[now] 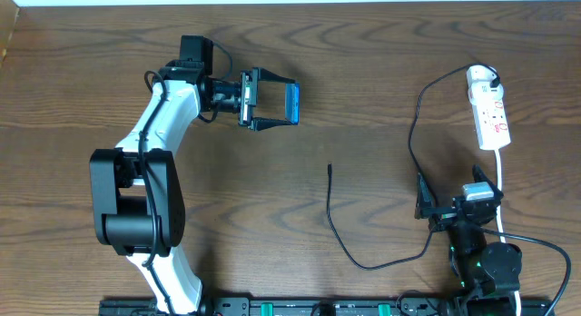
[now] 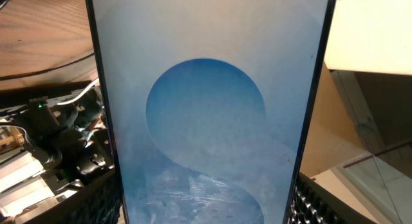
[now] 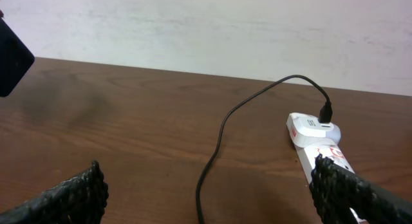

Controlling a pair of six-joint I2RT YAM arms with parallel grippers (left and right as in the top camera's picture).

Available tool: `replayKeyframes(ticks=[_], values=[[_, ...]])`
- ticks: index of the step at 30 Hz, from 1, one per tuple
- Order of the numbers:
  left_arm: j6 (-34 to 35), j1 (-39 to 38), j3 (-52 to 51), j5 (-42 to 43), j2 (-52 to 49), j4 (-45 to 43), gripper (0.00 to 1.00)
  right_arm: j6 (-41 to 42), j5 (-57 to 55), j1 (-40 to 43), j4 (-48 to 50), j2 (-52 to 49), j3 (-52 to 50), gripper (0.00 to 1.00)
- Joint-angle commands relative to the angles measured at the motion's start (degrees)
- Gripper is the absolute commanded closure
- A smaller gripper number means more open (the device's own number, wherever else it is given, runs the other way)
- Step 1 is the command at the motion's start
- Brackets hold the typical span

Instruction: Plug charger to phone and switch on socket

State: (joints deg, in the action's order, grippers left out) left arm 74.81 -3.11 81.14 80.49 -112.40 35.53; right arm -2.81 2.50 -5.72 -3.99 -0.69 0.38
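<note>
My left gripper (image 1: 272, 104) is shut on the phone (image 1: 294, 103), holding it lifted on its edge at the table's back centre. In the left wrist view the phone's light blue screen (image 2: 206, 108) with a circle fills the frame between the fingers. The charger cable (image 1: 338, 232) lies loose on the table; its plug tip (image 1: 329, 168) points away at the centre, apart from the phone. Its other end runs to the white socket strip (image 1: 490, 112) at the back right. My right gripper (image 1: 454, 207) is open and empty at the front right, with the cable (image 3: 212, 166) and the socket (image 3: 315, 137) ahead of it.
The socket's white cord (image 1: 502, 184) runs down the right side past my right arm. A black rail (image 1: 300, 307) lines the table's front edge. A pale wall (image 3: 206, 24) stands behind the table.
</note>
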Motion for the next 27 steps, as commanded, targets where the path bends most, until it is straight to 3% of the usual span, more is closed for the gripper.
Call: replayKeyframes(ticks=[1, 27], values=[[0.11, 0.20, 1.70, 2.89, 2.36, -0.04, 0.93, -0.70, -0.48, -0.37, -0.28, 0.39, -0.07, 0.01], [0.09, 0.20, 1.70, 1.09, 2.36, -0.07, 0.93, -0.70, -0.48, -0.37, -0.28, 0.39, -0.07, 0.01]])
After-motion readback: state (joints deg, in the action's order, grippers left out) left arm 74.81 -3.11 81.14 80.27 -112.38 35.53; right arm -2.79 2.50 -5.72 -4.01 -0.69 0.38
